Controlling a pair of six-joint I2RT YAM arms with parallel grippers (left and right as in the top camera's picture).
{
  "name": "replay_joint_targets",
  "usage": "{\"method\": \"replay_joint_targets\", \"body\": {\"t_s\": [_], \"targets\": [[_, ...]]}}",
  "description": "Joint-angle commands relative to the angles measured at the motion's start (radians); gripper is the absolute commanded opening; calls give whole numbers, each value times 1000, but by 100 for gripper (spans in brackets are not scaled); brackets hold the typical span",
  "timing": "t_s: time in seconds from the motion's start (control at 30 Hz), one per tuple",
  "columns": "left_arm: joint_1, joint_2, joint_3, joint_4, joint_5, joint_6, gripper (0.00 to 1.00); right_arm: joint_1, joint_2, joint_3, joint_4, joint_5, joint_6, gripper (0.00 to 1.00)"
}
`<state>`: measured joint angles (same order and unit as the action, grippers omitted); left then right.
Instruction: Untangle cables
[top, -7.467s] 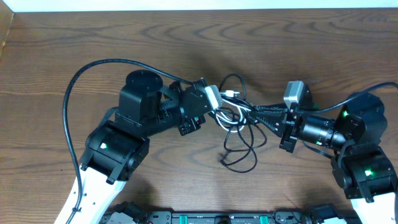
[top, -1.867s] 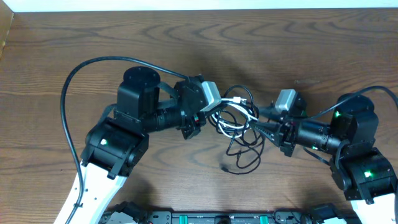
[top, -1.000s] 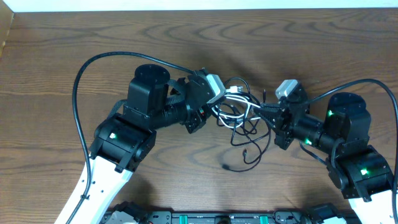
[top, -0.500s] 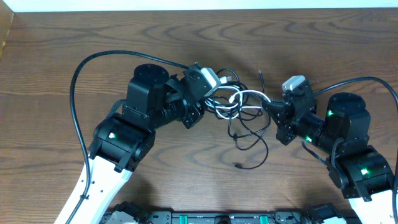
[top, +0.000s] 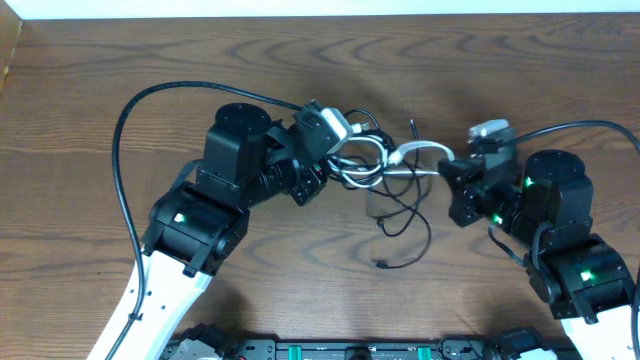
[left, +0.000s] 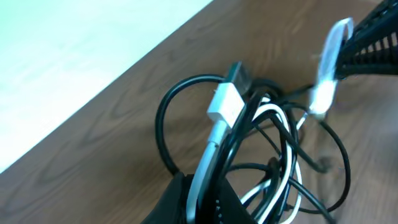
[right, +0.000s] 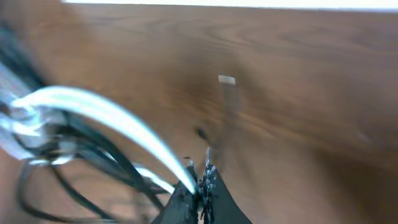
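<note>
Here, left end effector (left: 206, 200) and right end effector (right: 200, 186) each clamp the cables (top: 398, 203) over brown wooden table (top: 150, 50).

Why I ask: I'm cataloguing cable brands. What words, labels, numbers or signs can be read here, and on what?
None: no word, label, number or sign is readable in any view. The white plug among the cables shows a bare face; the right wrist view is too blurred to tell.
</note>
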<state>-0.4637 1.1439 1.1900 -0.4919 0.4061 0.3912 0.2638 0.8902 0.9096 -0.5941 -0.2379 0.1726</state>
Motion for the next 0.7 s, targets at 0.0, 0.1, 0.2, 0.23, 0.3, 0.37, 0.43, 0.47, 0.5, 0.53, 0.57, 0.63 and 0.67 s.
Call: {"method": "replay_joint_targets", "body": {"t_s": [0.0, 0.1, 0.2, 0.23, 0.3, 0.37, 0.43, 0.47, 0.5, 0.53, 0.57, 0.63, 0.67], "targets": [[13, -15, 18, 0, -57, -9, 8, -10, -2, 10, -11, 182, 130, 1], [13, -15, 18, 0, -57, -9, 8, -10, -2, 10, -19, 214, 179, 1], [13, -15, 18, 0, -56, -9, 8, -10, -2, 10, -22, 213, 179, 5], [13, -15, 18, 0, -56, -9, 8, -10, -2, 10, -26, 213, 179, 18], [13, -15, 18, 0, -56, -12, 8, -10, -2, 10, -32, 213, 179, 36], [13, -15, 18, 0, -55, -13, 8, -10, -2, 10, -35, 211, 179, 53], [13, -15, 18, 0, -54, -13, 8, -10, -2, 10, -35, 209, 179, 61], [13, -15, 18, 0, -51, -13, 8, -10, -2, 10, -34, 209, 179, 65], [13, -15, 18, 0, -48, -13, 7, -10, -2, 10, -34, 208, 179, 67], [13, -15, 18, 0, -48, -13, 8, -10, -2, 10, -34, 204, 178, 69], [13, -15, 18, 0, -48, -17, 8, -10, -2, 10, -34, 200, 179, 72], [13, -15, 18, 5, -48, -39, 8, -8, -2, 10, -32, 164, 154, 75], [13, -15, 18, 5, -48, -39, 8, -8, -2, 10, -27, 137, 128, 76]]}}
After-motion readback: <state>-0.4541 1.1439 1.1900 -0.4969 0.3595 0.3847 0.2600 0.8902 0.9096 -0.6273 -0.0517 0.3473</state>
